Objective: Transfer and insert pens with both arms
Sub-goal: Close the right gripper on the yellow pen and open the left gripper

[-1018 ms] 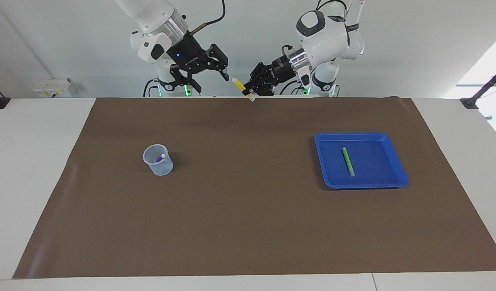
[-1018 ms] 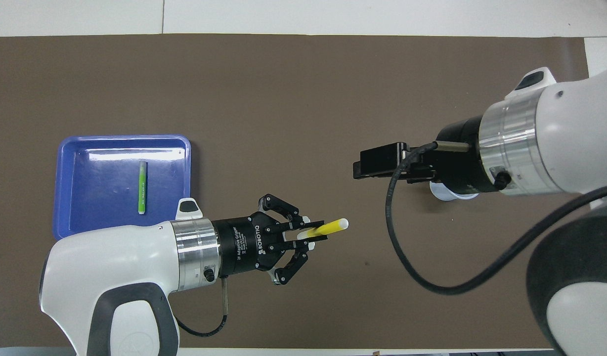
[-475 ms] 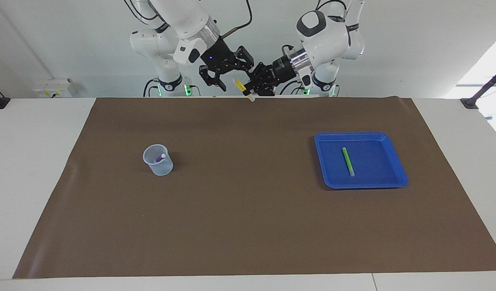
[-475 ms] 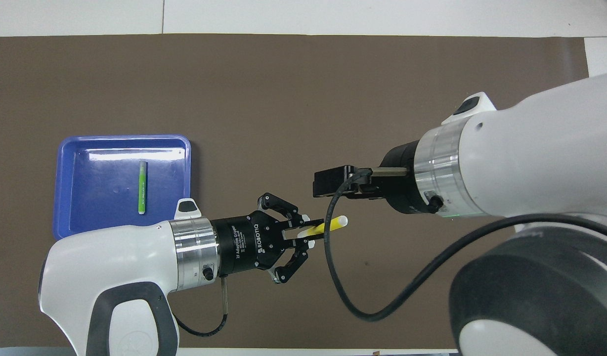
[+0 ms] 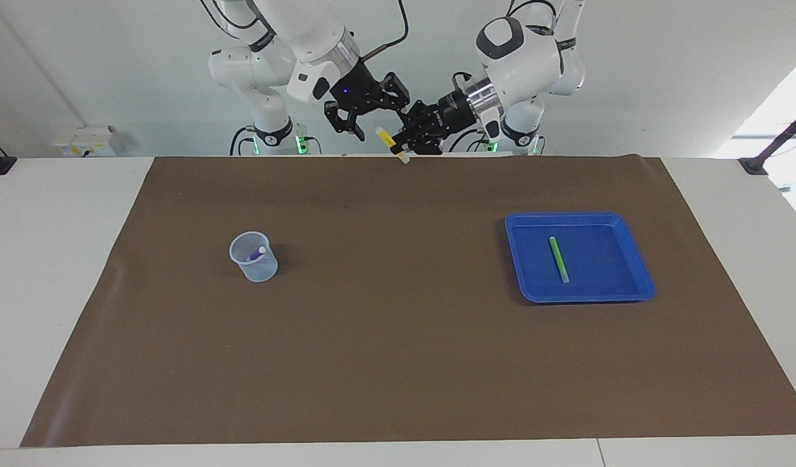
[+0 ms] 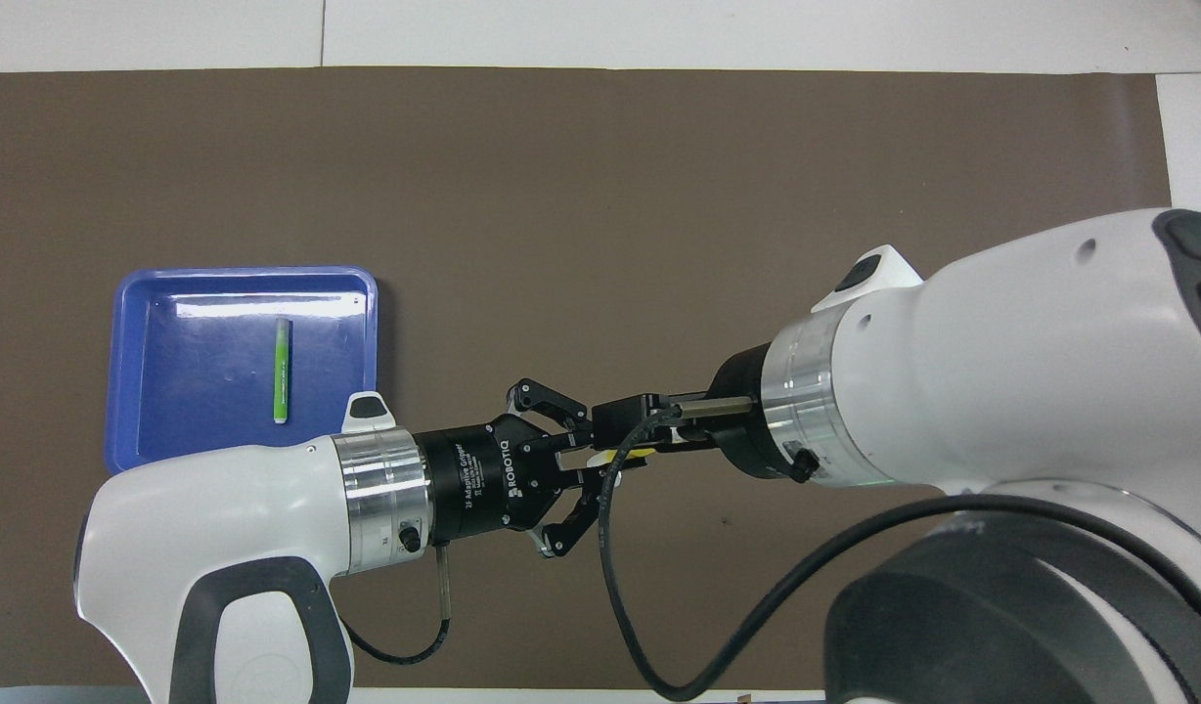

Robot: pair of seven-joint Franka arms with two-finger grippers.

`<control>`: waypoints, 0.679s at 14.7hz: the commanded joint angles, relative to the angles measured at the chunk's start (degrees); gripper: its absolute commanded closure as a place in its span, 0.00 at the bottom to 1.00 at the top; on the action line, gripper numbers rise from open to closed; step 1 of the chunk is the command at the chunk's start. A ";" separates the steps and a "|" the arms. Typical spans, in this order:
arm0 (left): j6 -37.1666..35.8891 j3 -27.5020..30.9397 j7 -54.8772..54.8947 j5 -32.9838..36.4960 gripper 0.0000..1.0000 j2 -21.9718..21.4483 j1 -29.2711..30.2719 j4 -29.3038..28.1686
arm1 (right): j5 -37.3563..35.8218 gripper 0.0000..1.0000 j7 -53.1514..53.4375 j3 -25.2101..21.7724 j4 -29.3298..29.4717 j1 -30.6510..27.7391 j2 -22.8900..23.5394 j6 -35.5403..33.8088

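Left gripper [image 5: 398,138] clamps our yellow pen [image 5: 389,142]; right gripper [image 5: 371,115], jaws spread wide, hangs beside it above the mat [image 5: 398,363].

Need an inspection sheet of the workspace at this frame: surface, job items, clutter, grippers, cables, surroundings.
Surface: brown mat covering the white table.
Job's things: yellow pen in the air; green pen lying in the blue tray; purple pen standing in the clear cup.
Clutter: nothing seen.
Grippers: left gripper shut on the yellow pen, over the mat; right gripper open, at the pen's upper end, contact unclear.
Cables: black cable looping from the right arm's wrist; another under the left wrist.
Surroundings: white wall; socket box.
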 commanded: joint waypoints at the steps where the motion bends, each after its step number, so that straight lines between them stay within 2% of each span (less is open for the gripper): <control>1: 1.44 0.58 -0.64 -1.47 1.00 -1.77 -1.05 -1.72 | 0.42 0.10 0.63 0.22 -1.33 -0.66 -1.25 -0.31; 3: 1.44 0.58 -0.64 -1.47 1.00 -1.77 -1.05 -1.72 | -0.10 0.30 0.46 0.22 -1.33 -0.66 -1.25 -0.04; 5: 1.44 0.58 -0.81 -1.47 1.00 -1.77 -1.14 -1.72 | -0.98 0.60 0.46 0.31 -1.42 -0.66 -1.25 0.39; 6: 1.70 0.58 -0.81 -1.47 1.00 -1.77 -1.14 -1.72 | -0.98 0.72 0.20 0.31 -1.42 -0.66 -1.25 0.57; 7: 1.79 0.58 -0.81 -1.47 1.00 -1.77 -1.14 -1.72 | -0.98 0.93 0.19 0.31 -1.42 -0.66 -1.25 0.75; 8: 1.88 0.58 -0.90 -1.47 1.00 -1.77 -1.14 -1.72 | -1.07 1.00 0.11 0.31 -1.42 -0.66 -1.25 0.84; 10: 1.79 0.58 -0.90 -1.47 1.00 -1.69 -1.14 -1.72 | -1.25 1.00 0.02 0.31 -1.42 -0.66 -1.25 0.75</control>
